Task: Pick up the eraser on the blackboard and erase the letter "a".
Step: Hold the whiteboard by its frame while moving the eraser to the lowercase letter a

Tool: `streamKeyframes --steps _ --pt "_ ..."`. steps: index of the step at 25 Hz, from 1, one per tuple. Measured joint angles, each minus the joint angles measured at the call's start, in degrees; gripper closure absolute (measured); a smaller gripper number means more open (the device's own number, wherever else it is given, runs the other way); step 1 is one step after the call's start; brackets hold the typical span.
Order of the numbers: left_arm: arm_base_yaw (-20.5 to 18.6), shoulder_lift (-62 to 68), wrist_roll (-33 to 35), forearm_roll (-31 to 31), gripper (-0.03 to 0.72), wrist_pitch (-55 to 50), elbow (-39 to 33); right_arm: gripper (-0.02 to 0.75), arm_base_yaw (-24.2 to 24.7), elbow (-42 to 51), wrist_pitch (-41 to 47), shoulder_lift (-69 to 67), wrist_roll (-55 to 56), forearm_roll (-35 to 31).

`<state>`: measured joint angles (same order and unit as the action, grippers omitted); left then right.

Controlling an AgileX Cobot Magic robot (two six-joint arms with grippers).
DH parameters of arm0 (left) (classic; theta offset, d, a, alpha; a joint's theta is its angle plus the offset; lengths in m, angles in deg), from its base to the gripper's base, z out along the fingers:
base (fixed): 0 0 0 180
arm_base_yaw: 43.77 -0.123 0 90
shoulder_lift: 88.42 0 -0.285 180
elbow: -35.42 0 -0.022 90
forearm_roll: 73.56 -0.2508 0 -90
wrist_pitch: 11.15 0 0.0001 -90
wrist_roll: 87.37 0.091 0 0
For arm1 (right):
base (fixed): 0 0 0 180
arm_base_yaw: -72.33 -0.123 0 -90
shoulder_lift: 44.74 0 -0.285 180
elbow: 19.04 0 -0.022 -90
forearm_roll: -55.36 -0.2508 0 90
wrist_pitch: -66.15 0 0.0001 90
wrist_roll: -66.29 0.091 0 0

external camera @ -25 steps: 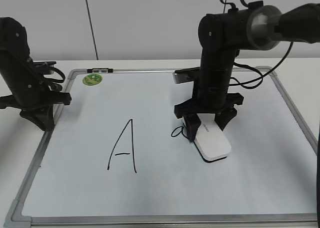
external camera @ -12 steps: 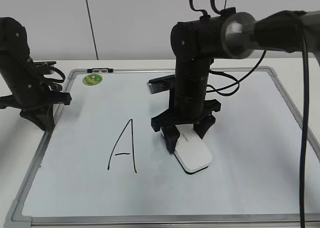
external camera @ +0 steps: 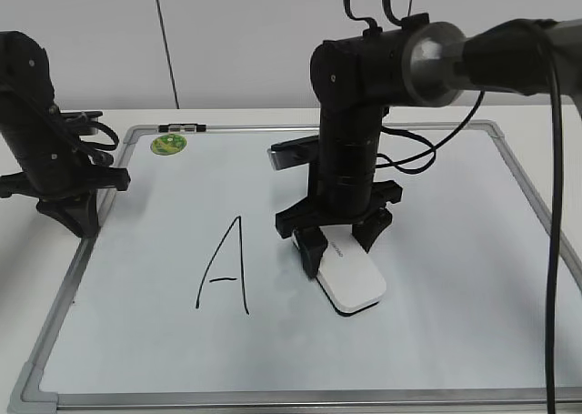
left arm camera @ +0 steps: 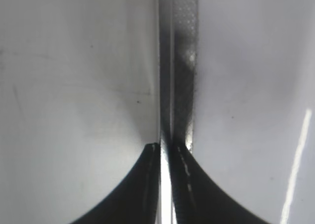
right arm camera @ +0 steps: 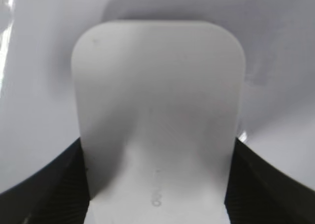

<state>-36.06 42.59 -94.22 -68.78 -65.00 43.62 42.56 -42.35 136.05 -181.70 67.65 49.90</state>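
The white eraser [external camera: 351, 283] lies flat on the blackboard [external camera: 455, 277], right of the large capital "A" [external camera: 225, 268]. My right gripper [external camera: 341, 243] points straight down and is shut on the eraser's far end. In the right wrist view the eraser [right arm camera: 157, 101] fills the space between the two black fingers of the right gripper [right arm camera: 157, 155]. The small letter "a" does not show; the gripper and eraser cover its spot. My left gripper [external camera: 78, 216] is shut and empty at the board's left frame. In the left wrist view the left gripper [left arm camera: 165, 148] sits over the grey frame [left arm camera: 179, 61].
A round green sticker [external camera: 168, 144] sits at the board's far left corner, with a small dark clip [external camera: 182, 126] on the frame beside it. The right arm's cables [external camera: 427, 155] hang over the board's right half. The board lies on a white table [external camera: 27, 277].
The right gripper slid the eraser left across the board, over the spot where the small "a" showed a second ago. It has held still for the last half second. The left arm has not moved.
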Motion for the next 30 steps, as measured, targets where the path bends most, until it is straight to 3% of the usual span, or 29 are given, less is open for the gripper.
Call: streamKeyframes --steps 13,22,30 --pt "0.0 0.09 0.0 0.0 0.633 -0.56 0.13 0.209 3.38 0.0 0.0 0.0 0.45 -0.25" --pt "0.0 0.09 0.0 -0.1 0.633 -0.92 0.13 0.21 9.96 -0.05 0.0 0.21 0.82 0.01" --pt "0.0 0.09 0.0 -0.1 0.633 -1.05 0.25 0.21 9.99 -0.05 -0.04 0.31 0.8 -1.48"
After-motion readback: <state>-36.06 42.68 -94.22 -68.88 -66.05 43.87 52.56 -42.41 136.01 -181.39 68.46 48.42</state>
